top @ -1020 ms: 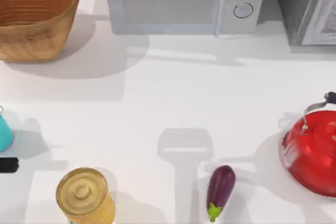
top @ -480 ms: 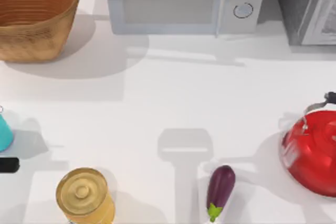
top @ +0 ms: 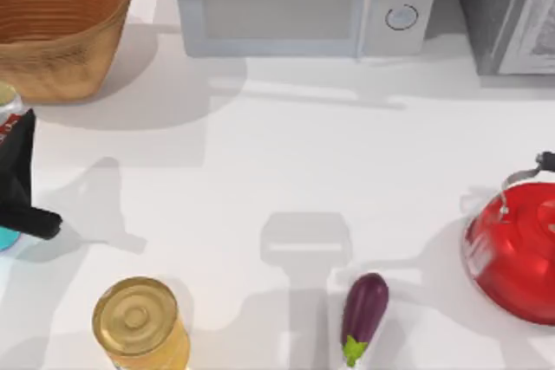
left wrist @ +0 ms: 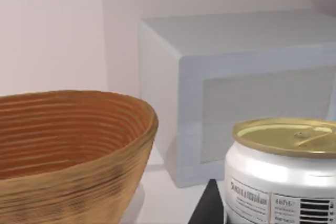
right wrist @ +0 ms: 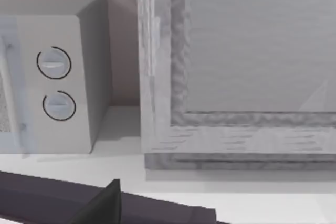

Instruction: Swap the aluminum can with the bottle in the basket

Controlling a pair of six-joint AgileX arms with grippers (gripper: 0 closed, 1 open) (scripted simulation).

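Here the aluminum can (top: 7, 101) is held upright, clamped by the left gripper (top: 12, 140), just beside the basket (top: 61, 32) rim.

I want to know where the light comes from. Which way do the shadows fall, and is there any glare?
Top view: the basket and the left tool cast soft shadows toward the table's right; the red kettle has small white highlights. Left wrist view: a bright sheen on the aluminum can's white side and gold top. Right wrist view: flat, even light on the microwave, no glare.
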